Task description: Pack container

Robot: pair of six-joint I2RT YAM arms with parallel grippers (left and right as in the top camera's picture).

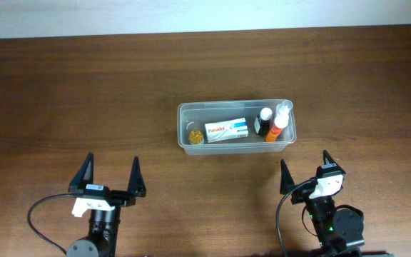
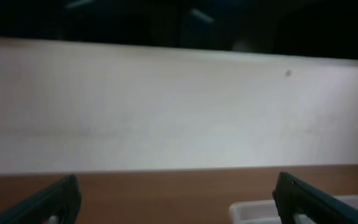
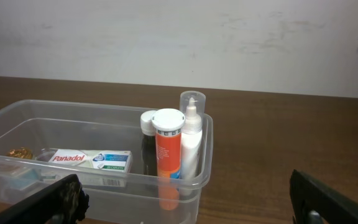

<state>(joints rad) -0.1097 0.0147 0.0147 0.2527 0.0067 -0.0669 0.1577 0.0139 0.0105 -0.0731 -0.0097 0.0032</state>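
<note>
The clear plastic container (image 1: 185, 114) sits mid-table. Inside lie a white Panadol box (image 1: 226, 130), a small gold item (image 1: 195, 137), a dark bottle with a white cap (image 1: 264, 121), an orange tube (image 1: 275, 129) and a clear-capped white bottle (image 1: 284, 111). In the right wrist view the container (image 3: 92, 177) is just ahead, with the box (image 3: 92, 159), the orange tube (image 3: 168, 152) and the white bottle (image 3: 191, 134) in it. My left gripper (image 1: 112, 173) is open and empty at the front left. My right gripper (image 1: 305, 170) is open and empty, in front of the container's right end. The left wrist view shows a container corner (image 2: 253, 211).
The brown wooden table (image 1: 84, 93) runs to a white wall (image 1: 205, 14) at the back. A black cable (image 1: 45, 221) loops beside the left arm's base.
</note>
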